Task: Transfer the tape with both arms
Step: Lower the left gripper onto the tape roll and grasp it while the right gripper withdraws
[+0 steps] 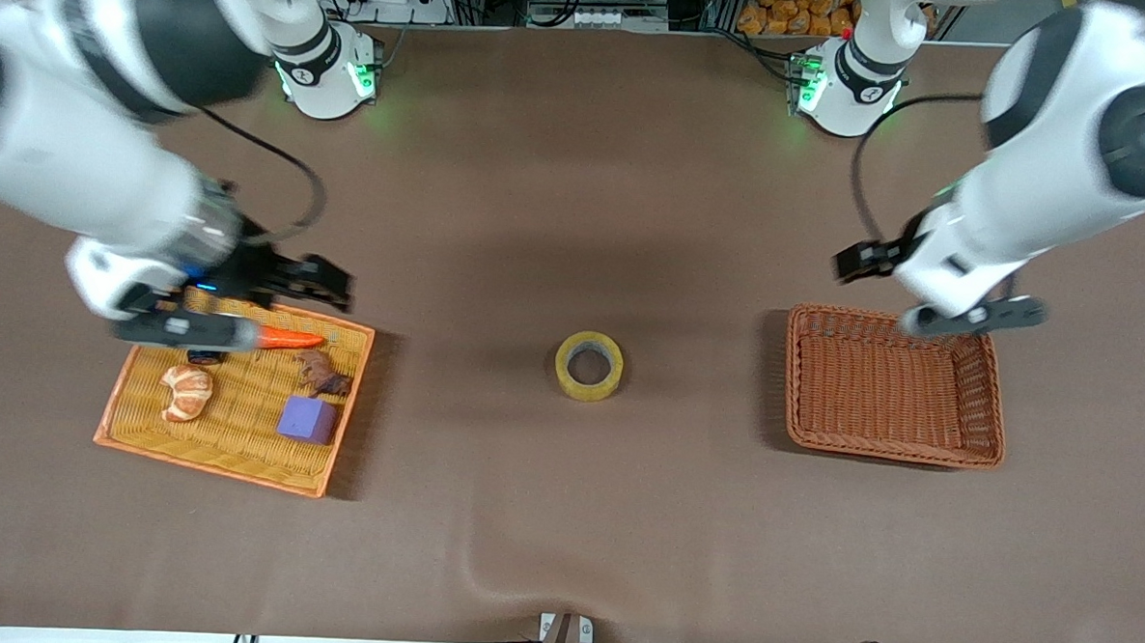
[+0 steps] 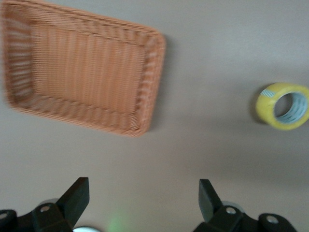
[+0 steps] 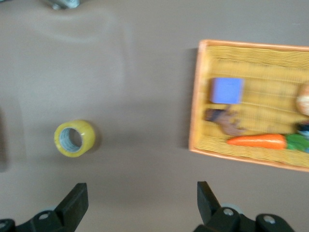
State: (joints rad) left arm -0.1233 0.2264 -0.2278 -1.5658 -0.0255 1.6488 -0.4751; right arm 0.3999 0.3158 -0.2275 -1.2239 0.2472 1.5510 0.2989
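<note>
Nearest the front camera you have the yellow tray (image 1: pixel 124 418), toward the right arm's end of the worktop (image 1: pixel 564 514), holding a purple cube (image 1: pixel 306 419), a croissant (image 1: pixel 187 391), a brown lump (image 1: pixel 324 373) and a carrot (image 1: pixel 287 339). Your tape (image 1: pixel 589 365) lies flat on the bare worktop about midway between that tray and the brown wicker basket (image 1: pixel 987 456) at the left arm's end, well apart from both, with nothing touching it.

Neither arm has a grip on anything. The right claw (image 1: pixel 328 283) hangs over the tray's edge farthest from the front camera, and its wrist view shows the fingers (image 3: pixel 75 200) spread wide with only worktop between them. The left claw (image 1: pixel 851 261) hovers beside the basket's rim on the side toward the robot bases, fingers (image 2: pixel 77 195) likewise spread wide and empty.

Judging from this, the transfer has not really started, or sits at a midway stage: the tape is in neither container. You still have to bring a claw down on the roll, lift it, and get it across, presumably into the empty basket.
</note>
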